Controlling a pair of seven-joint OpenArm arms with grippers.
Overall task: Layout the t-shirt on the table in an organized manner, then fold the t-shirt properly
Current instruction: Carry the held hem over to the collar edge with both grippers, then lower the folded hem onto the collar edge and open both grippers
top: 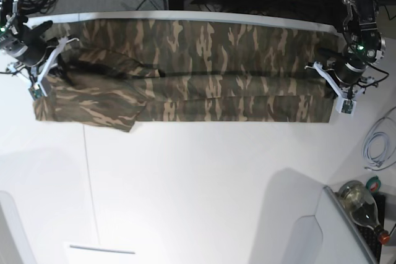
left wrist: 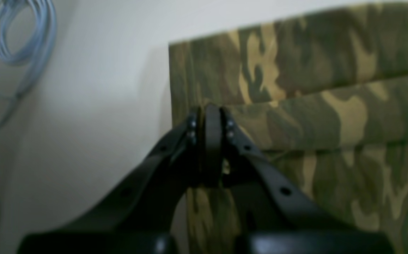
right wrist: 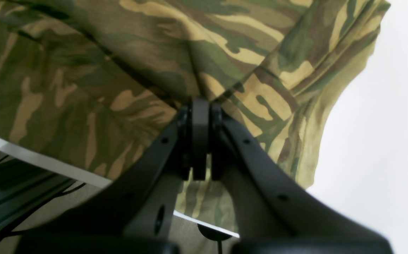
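The camouflage t-shirt [top: 204, 78] lies stretched in a long band across the far part of the white table [top: 198, 183], folded lengthwise, with one sleeve end bunched at the left. At the band's right end my left gripper [top: 329, 85] is shut on a folded edge of the t-shirt [left wrist: 313, 88]; in the left wrist view its fingertips [left wrist: 211, 116] meet at the cloth's corner. My right gripper [top: 60, 66] is shut on the t-shirt [right wrist: 84, 70] at the left end. There the cloth rises in a peak to the closed gripper [right wrist: 200, 106].
A coiled pale cable [top: 377, 146] lies on the table right of the shirt, also seen as a cable [left wrist: 17, 42] in the left wrist view. A glass bottle [top: 362, 205] sits off the table's right corner. The far table edge [top: 185, 15] runs just behind the shirt.
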